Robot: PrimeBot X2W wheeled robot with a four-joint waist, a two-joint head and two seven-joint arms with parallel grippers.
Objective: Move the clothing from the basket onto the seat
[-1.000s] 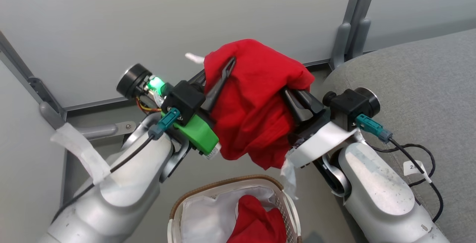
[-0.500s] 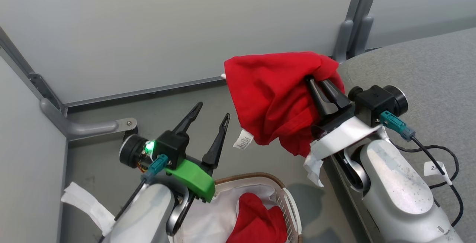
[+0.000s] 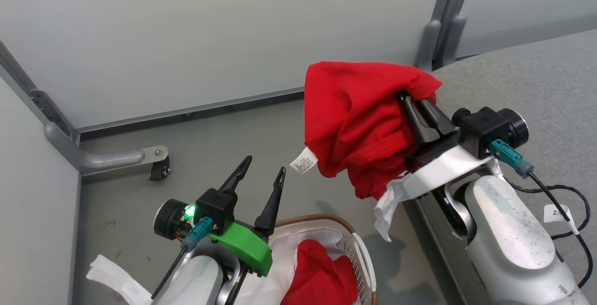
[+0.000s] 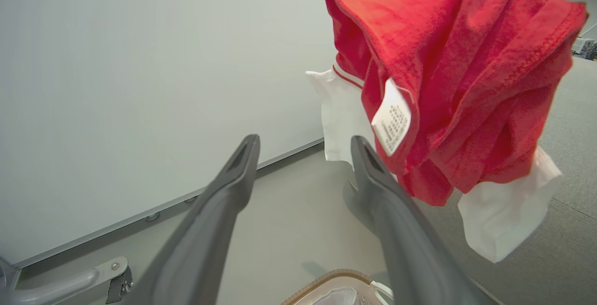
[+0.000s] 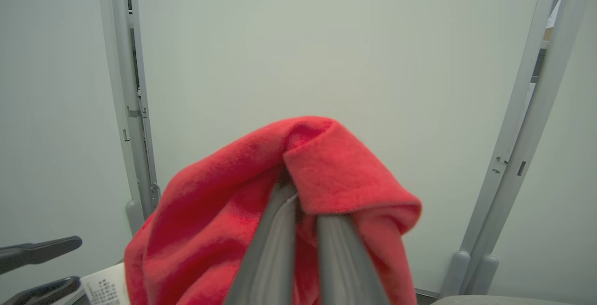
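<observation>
Gripper on the right (image 3: 413, 102): its two fingers are squeezing shut on the clothing (image 3: 354, 123) and holding a big red bunch up in the air

Red bunch: it is hanging over the floor (image 3: 224, 128), just beside the edge of the seat (image 3: 522, 76), and it is not lying on the seat yet

Small bits: a white label (image 3: 303, 160) is dangling from the side of the bunch, and a white collar part (image 4: 340, 114) is peeking out behind it

Gripper on the left (image 3: 264, 165): its fingers are standing wide apart and holding nothing, low down next to the basket (image 3: 326, 217)

Basket: another red piece (image 3: 322, 272) is lying inside on the white liner cloth (image 3: 289, 263), waiting for its turn

How it is going to feel: the cloth is looking soft, light and floppy, so it is probably going to droop and swing but not break

Where to grab: pinching a thick fold near the top of a bunch is looking best, because a thin edge could be slipping out

What is different: a second ago both grippers were gripping the red bunch together; now the left one is letting go and sitting lower by the basket, and the right one is carrying the bunch closer to the seat
</observation>
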